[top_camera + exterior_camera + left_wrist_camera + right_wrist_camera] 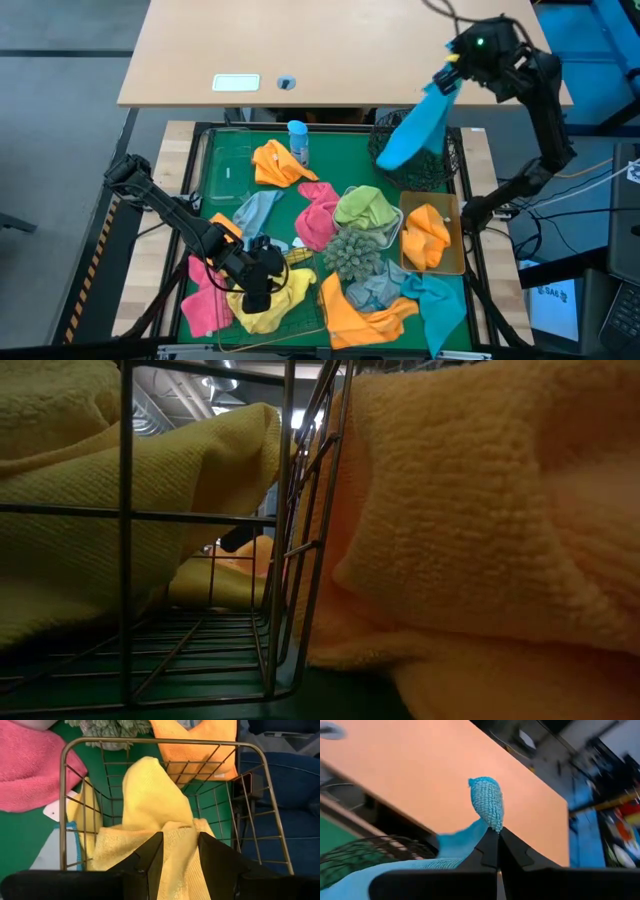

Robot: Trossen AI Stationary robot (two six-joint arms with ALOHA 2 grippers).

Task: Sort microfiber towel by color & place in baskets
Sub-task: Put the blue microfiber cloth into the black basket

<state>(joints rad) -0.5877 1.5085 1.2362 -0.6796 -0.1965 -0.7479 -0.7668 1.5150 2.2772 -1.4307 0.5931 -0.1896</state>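
My left gripper (262, 278) (179, 837) is low over the square gold wire basket (296, 300) (165, 742) at the table's near edge, part open around a fold of a yellow towel (270, 305) (150, 795) that lies piled in the basket. My right gripper (452, 72) (497, 831) is raised high past the far right corner, shut on a light blue towel (415, 130). That towel hangs down toward the round black wire-mesh basket (425, 165) (365, 852). Pink, orange, green, grey and blue towels lie loose on the green mat. My left gripper has a bunched fold (177, 827) of the yellow towel between its two fingers, coming from above and slanting down. The rest of the towel lies inside the gold basket. My right gripper pinches the light blue towel near one corner (487, 805), which sticks out past the fingertips. The towel is lifted and hangs slanting below the fingers, its lower end (392, 155) at the black basket's rim.
A tan tray (455, 262) holds an orange towel, and a white tray (390, 238) holds a green one. A clear bin (228, 172) stands at the far left. The blue spray bottle (297, 140) and spiky green ball (352, 255) sit among the towels. A wooden table (330, 50) lies beyond.
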